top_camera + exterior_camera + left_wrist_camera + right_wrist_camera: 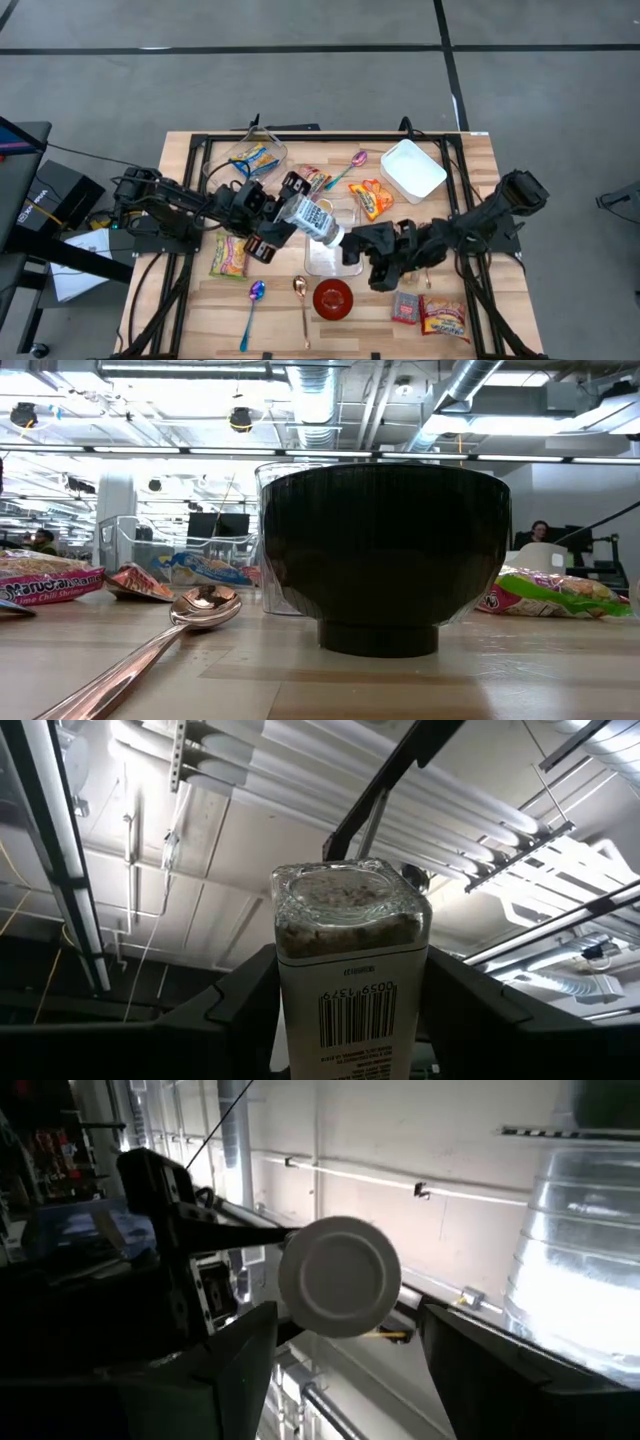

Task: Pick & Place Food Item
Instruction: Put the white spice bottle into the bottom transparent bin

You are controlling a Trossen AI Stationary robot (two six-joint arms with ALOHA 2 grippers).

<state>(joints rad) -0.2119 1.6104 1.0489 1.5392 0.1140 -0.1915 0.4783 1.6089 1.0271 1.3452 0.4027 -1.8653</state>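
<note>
Nearest the front edge of the wooden bench [190, 320], a dark red bowl [333, 298] is seen standing upright, flanked by a copper-coloured spoon [301, 300] and, farther to the left, a blue-handled iridescent spoon [251, 305]. To the right of the bowl, two noodle packets [432, 314] are laid flat.

Behind the bowl, over the middle of the bench, a glass seasoning jar [309, 218] with a white label is held tilted in the left gripper [270, 222], whose fingers [225, 1010] are clenched on the jar's sides; in the left wrist view the jar's glass base is turned up toward the ceiling, with a barcode visible on the label. The jar's white cap [338, 1277] is pointed toward the right gripper [368, 256], which is spread open just beside the cap, nothing being grasped. Below the jar a clear plastic container [330, 252] is set on the bench.

A green-and-pink snack packet [229, 256] is laid beneath the left arm. An orange snack packet [371, 199] is placed farther back, just beside a white rectangular tray [412, 170]. Near the back edge, a pink spoon [352, 164] and a clear tub [256, 158] holding a blue-and-yellow packet are seen.
</note>
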